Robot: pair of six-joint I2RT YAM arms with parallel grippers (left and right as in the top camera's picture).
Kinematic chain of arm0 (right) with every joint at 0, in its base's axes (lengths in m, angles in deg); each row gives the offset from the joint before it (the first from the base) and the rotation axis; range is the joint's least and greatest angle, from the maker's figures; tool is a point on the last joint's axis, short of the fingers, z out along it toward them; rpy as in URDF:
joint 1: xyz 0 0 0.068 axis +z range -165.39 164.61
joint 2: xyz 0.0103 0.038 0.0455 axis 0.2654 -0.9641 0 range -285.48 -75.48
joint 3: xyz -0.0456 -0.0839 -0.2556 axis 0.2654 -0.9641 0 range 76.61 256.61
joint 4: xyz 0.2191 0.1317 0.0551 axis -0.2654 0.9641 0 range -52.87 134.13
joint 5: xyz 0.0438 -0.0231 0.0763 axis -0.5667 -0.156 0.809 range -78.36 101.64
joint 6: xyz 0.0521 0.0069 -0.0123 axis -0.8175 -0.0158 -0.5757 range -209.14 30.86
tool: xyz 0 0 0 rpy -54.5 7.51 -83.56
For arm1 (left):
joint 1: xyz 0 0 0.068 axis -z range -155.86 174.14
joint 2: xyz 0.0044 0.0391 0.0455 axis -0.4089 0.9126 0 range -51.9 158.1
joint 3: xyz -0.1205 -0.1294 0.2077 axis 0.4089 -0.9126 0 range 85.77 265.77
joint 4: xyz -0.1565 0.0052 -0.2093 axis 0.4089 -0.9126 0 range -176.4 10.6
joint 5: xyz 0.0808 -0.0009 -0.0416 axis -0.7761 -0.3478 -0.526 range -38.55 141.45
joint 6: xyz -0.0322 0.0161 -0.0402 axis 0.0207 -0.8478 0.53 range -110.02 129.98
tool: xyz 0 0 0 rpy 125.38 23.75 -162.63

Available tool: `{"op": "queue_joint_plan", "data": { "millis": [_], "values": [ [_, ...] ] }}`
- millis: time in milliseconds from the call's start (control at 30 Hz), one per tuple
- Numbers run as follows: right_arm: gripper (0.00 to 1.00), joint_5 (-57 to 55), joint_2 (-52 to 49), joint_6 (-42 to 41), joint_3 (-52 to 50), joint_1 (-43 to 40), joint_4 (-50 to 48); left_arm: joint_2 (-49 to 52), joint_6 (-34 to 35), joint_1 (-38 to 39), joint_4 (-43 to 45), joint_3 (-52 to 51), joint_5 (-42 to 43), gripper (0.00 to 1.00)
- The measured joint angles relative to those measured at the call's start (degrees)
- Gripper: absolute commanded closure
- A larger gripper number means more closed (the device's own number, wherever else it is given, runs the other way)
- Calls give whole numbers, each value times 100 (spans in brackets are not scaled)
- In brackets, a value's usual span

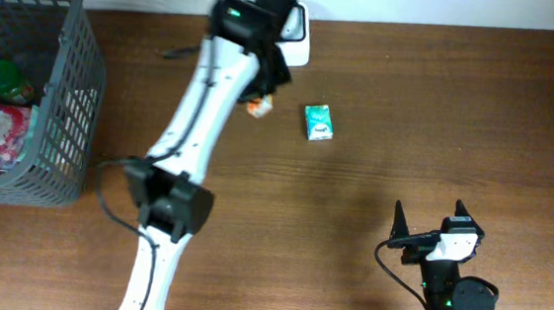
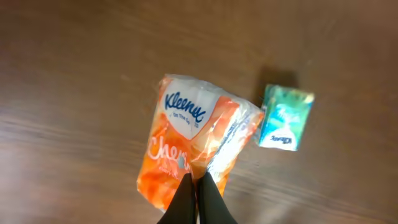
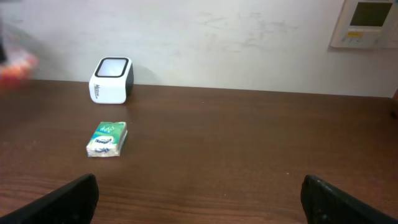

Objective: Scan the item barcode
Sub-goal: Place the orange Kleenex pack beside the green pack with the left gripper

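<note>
One orange pack (image 2: 186, 146) pinched, green pack (image 2: 285, 118) nearby

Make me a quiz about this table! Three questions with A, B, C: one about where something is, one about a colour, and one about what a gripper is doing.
1. Where does the green tissue pack lie?
A. in the basket
B. on the bare table
C. on the scanner

2. What colour is the Kleenex pack in the left gripper?
A. orange
B. blue
C. black

3. How is the right gripper?
A. shut on a pack
B. shut on nothing
C. open and empty

Answers:
1 B, it lies alone on the brown wood.
2 A, its wrapper is orange with a white and blue logo.
3 C, its fingers stand wide apart with nothing between them.
</note>
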Motion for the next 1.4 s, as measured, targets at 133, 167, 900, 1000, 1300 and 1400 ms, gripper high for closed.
{"op": "queue_joint_plan", "data": {
  "millis": [133,167,900,1000,1300,1400],
  "values": [
    [1,0,0,0,-2,0,-2,584,31,575,723,-284,-144,100],
    [1,0,0,-2,0,0,-2,758,42,710,933,-286,-221,100],
    [1,-2,0,-2,-2,0,-2,1351,422,1147,1659,-317,-793,71],
    [1,-2,0,0,0,0,-2,1351,262,1224,1659,-317,-800,49],
    [1,0,0,0,0,0,0,813,-501,411,391,1508,-765,1],
    [1,0,0,2,0,0,-2,-205,-927,-66,138,2319,-748,1]
  ]
}}
